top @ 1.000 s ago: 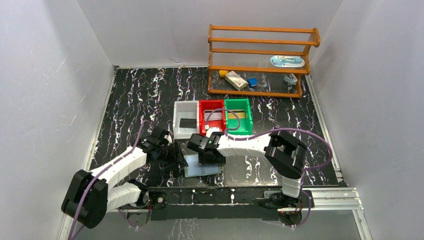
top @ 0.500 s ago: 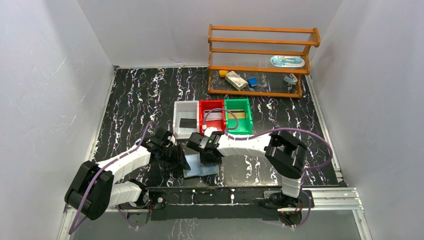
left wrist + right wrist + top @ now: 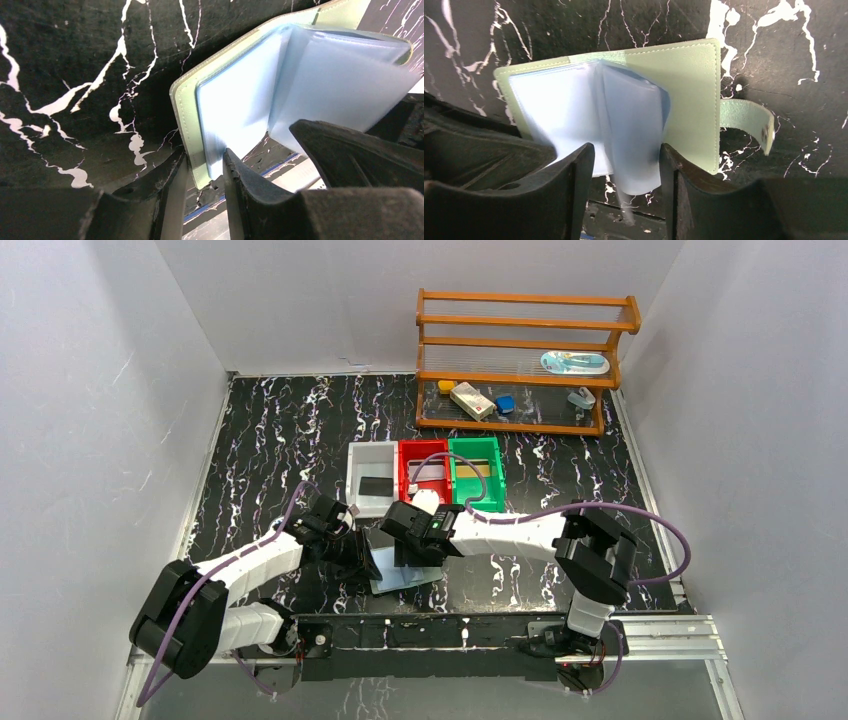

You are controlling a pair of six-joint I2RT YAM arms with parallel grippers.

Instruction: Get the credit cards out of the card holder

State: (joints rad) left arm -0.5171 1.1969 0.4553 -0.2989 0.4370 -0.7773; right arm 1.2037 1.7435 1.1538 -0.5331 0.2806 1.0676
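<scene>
My left gripper (image 3: 204, 165) clamps the holder (image 3: 181, 100) by its stiff cover edge. The right gripper (image 3: 625, 155) straddles floppy, slick pockets (image 3: 569, 105); I can't tell if it's gripping. I'd pinch a free edge.

A robotics lab cell: white panel walls (image 3: 90, 390) enclosing a marbled black tabletop (image 3: 280, 430).

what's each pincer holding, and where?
Left pincer clamps the card holder by its cover edge. Right pincer straddles the clear pockets; grip unclear.
</scene>
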